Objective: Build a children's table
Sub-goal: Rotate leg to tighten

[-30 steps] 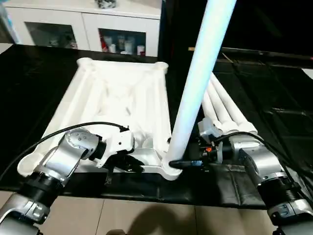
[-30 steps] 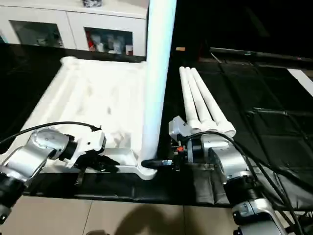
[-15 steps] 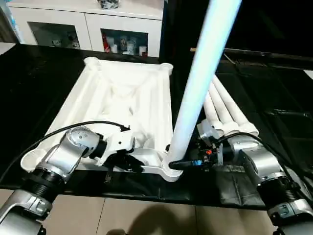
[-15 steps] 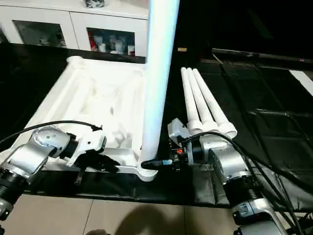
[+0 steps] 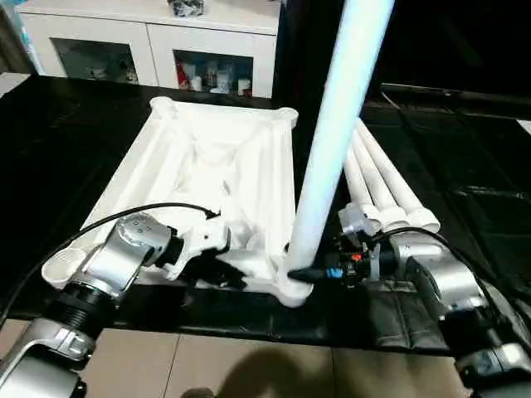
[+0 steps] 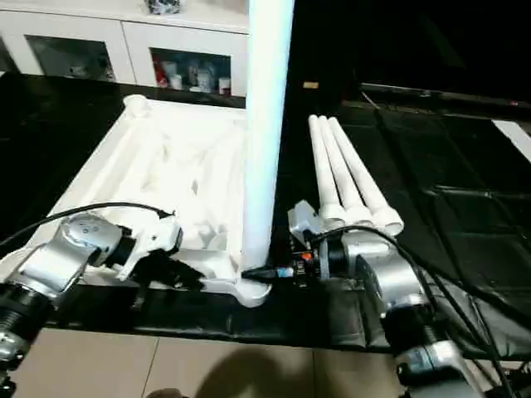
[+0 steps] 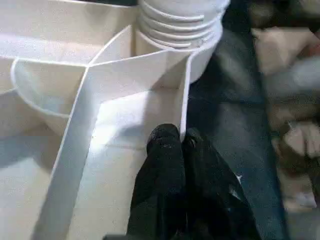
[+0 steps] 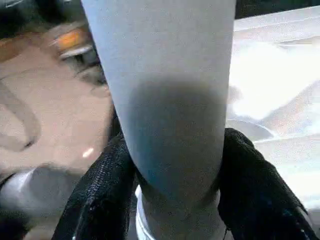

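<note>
One leg (image 5: 332, 149) stands upright in the near right corner socket of the upturned tabletop (image 5: 207, 157) — right gripper (image 8: 172, 200) clamps its base. Left gripper (image 7: 182, 142) pinches the tabletop's near-edge rib, jaws pressed together on it.

Left gripper (image 7: 182, 145) jaws pinched together, right gripper (image 8: 175, 165) jaws clamped apart

White cabinet (image 5: 158, 37) with glass doors against the far wall, small bottles (image 5: 207, 81) behind the glass, black sheet (image 5: 465, 166) covering the work table, beige tiles (image 5: 249, 373) nearest the camera
</note>
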Robot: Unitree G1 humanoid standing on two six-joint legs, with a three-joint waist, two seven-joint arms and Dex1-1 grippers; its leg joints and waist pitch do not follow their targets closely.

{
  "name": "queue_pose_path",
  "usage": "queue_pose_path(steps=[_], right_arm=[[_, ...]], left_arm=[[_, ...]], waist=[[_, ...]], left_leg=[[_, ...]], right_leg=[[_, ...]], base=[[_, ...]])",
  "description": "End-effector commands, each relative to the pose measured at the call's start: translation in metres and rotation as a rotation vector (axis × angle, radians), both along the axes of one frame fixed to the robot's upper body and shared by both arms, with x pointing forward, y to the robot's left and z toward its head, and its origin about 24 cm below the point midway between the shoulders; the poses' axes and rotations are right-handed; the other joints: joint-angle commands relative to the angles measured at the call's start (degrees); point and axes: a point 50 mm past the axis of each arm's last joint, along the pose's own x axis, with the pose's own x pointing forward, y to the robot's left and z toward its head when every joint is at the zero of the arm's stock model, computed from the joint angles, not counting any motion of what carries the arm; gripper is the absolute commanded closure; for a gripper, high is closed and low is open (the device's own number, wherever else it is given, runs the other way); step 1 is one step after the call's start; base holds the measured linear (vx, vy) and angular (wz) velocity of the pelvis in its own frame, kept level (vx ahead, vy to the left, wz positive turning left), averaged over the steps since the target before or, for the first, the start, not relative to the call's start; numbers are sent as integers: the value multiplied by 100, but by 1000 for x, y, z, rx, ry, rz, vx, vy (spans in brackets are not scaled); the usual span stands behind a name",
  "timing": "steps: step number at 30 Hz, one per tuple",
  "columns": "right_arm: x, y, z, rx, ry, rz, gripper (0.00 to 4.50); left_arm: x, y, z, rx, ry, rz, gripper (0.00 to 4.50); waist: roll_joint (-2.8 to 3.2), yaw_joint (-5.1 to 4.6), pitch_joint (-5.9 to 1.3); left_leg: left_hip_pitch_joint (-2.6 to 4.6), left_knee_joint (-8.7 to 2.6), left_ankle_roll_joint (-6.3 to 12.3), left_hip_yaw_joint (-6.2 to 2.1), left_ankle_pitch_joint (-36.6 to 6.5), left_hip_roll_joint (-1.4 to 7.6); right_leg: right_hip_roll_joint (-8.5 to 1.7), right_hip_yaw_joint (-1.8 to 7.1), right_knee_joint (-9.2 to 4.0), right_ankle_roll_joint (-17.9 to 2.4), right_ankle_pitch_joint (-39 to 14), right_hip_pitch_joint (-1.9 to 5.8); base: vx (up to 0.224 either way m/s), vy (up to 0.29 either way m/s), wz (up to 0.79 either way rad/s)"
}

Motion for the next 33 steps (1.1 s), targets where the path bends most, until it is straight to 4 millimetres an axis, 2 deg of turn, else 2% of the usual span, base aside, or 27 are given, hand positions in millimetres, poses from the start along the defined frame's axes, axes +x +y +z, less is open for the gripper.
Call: queue_pose_path(steps=[1,2,3,4,6,7,8,9,10,14,17,18,19,22,25,26,28,29,30,31,33], right_arm=[[-3,19,-10,21,27,-99,249],[-3,19,-10,21,27,-99,250],[-2,25,-15,20,61,-171,251],[-1,30,-18,22,73,-214,251],[8,49,-24,22,122,-352,251],[11,54,-23,23,128,-385,251],[16,60,-23,25,148,-424,251],[19,64,-22,23,161,-451,251],[24,70,-20,15,169,-488,251],[31,79,-14,5,175,-551,251],[30,75,-16,-1,162,-560,251],[29,73,-17,-2,160,-562,195],[29,71,-18,-4,151,-565,181],[28,63,-18,-10,129,-572,175],[28,56,-18,-14,111,-575,137],[28,45,-16,-12,88,-557,130],[27,36,-12,0,61,-524,106],[24,23,-5,11,18,-452,98],[23,20,-4,11,10,-433,98],[21,13,0,11,-13,-391,93],[19,0,4,0,-30,-338,64]], left_arm=[[12,-10,14,-107,-65,193,450],[12,-10,14,-107,-65,193,450],[11,-16,17,-146,-59,256,450],[10,-21,19,-169,-52,286,450],[5,-37,22,-219,-36,362,450],[4,-41,22,-223,-33,378,450],[4,-47,22,-225,-36,398,450],[4,-51,23,-223,-44,413,450],[5,-54,23,-220,-52,428,450],[6,-70,22,-156,-100,444,450],[6,-67,21,-134,-110,464,450],[6,-66,21,-130,-106,474,450],[6,-62,21,-118,-107,481,450],[7,-54,19,-97,-110,490,450],[7,-49,18,-88,-109,488,450],[8,-42,17,-80,-114,460,450],[8,-37,15,-70,-115,428,450],[7,-30,15,-66,-119,358,450],[6,-29,15,-67,-121,340,450],[6,-25,15,-60,-114,312,450],[4,-20,15,-55,-119,234,450]], waist=[[99,-44,-356],[81,-60,-354],[54,-95,-343],[67,-157,-347],[64,-236,-349],[58,-308,-341],[62,-370,-351],[62,-370,-351],[79,-402,-350],[92,-411,-358],[93,-411,-364],[93,-411,-364],[115,-407,-359],[110,-395,-355],[105,-408,-352],[106,-404,-349],[102,-372,-353],[114,-346,-357],[110,-337,-359],[131,-319,-358],[115,-271,-352]], left_leg=[[35,-431,-89,-90,-1464,239],[31,-438,-113,-94,-1446,236],[-5,-441,-82,-104,-1450,203],[-25,-451,-128,-112,-1388,224],[-22,-434,-109,-110,-1368,206],[-56,-433,-90,-118,-1288,182],[-59,-412,-28,-108,-1207,160],[-59,-412,-28,-108,-1207,160],[-20,-401,3,-96,-1223,167],[-17,-412,101,-88,-1091,184],[-17,-409,123,-79,-1061,185],[-18,-409,133,-76,-1068,182],[-12,-411,126,-78,-1112,185],[-8,-416,121,-77,-1180,181],[-15,-420,101,-82,-1203,180],[-15,-417,111,-80,-1233,179],[-9,-411,168,-83,-1220,171],[-8,-404,221,-77,-1193,167],[-9,-405,230,-74,-1181,176],[-1,-407,250,-71,-1170,190],[5,-406,268,-68,-1191,186]], right_leg=[[-515,294,-475,-933,-1920,282],[-518,291,-478,-904,-1969,289],[-515,271,-515,-793,-2224,314],[-527,278,-487,-776,-2254,322],[-522,275,-514,-752,-2378,303],[-507,261,-524,-751,-2378,310],[-486,263,-534,-734,-2330,311],[-486,263,-534,-734,-2330,311],[-468,275,-539,-784,-2224,271],[-447,283,-516,-878,-1744,288],[-442,292,-476,-955,-1389,296],[-445,293,-479,-964,-1379,301],[-451,296,-481,-972,-1412,299],[-457,298,-504,-929,-1557,298],[-454,294,-509,-908,-1607,301],[-459,295,-517,-899,-1649,302],[-452,296,-528,-832,-1674,305],[-451,300,-534,-838,-1591,304],[-447,304,-516,-842,-1534,311],[-446,308,-499,-880,-1434,294],[-453,302,-508,-921,-1476,305]], base=[[0,0,0],[0,0,0],[0,0,0],[0,0,0],[0,0,0],[0,0,0],[0,0,0],[0,0,0],[0,0,0],[0,0,0],[0,0,0],[0,0,0],[0,0,0],[0,0,0],[0,0,0],[0,0,0],[0,0,0],[0,0,0],[0,0,0],[0,0,0],[0,0,0]])
